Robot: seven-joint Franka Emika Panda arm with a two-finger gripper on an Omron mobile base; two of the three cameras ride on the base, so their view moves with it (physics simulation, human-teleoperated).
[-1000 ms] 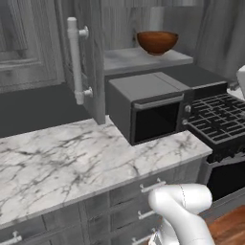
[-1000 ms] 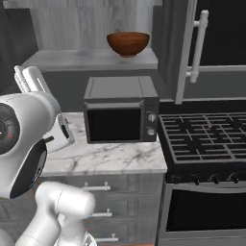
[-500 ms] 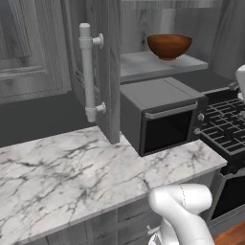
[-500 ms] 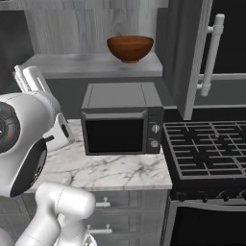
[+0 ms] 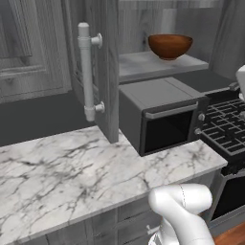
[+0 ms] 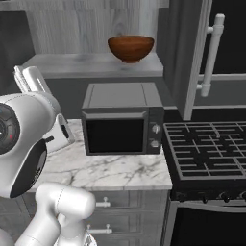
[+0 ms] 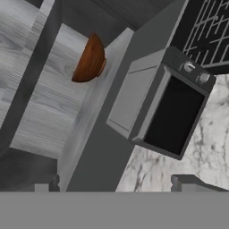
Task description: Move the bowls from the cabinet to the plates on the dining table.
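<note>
hand view: brown bowl (image 7: 89, 60) on cabinet shelf (image 7: 96, 112).

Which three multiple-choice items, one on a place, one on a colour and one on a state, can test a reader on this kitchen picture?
1. Where does the bowl stand?
A. on the cabinet shelf above the microwave
B. on the stove
C. on the marble counter

2. What colour is the bowl?
A. white
B. brown
C. blue

3. How is the cabinet door with the long bar handle?
A. shut
B. taken off
C. open

Answers: 1 A, the bowl rests on the grey shelf over the microwave. 2 B, both base views show it dark brown. 3 C, the door stands swung out and the shelf inside shows.
</note>
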